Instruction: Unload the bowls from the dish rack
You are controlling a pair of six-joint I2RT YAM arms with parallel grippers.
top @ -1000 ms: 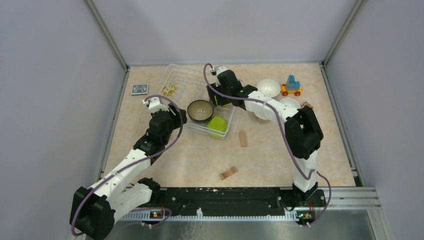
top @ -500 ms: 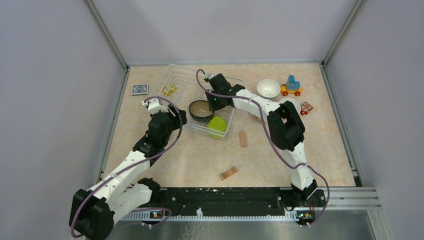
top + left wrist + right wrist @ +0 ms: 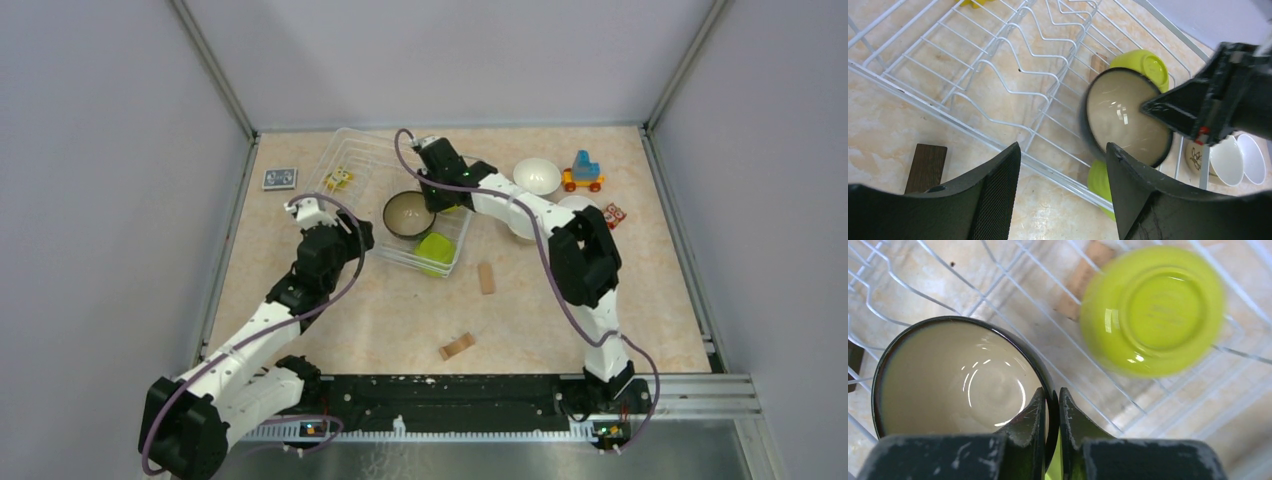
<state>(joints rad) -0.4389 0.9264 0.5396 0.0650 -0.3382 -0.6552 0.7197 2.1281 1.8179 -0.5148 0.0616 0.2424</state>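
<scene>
Right claw [image 3: 1050, 396] grips the rim of the dark teal bowl [image 3: 958, 375] inside the dish rack [image 3: 998, 75]. Left claw [image 3: 1062, 150] stands released nearby.

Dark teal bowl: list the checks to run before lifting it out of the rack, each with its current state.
1. Right end effector shut on the dark teal bowl at its rim: ok.
2. Rim pinched from inside and outside: ok.
3. Left end effector open and apart from that bowl: ok.
4. Bowl free of the dish rack wires: cannot tell.
5. Bowl clear of the lime green bowl beside it: cannot tell.
</scene>
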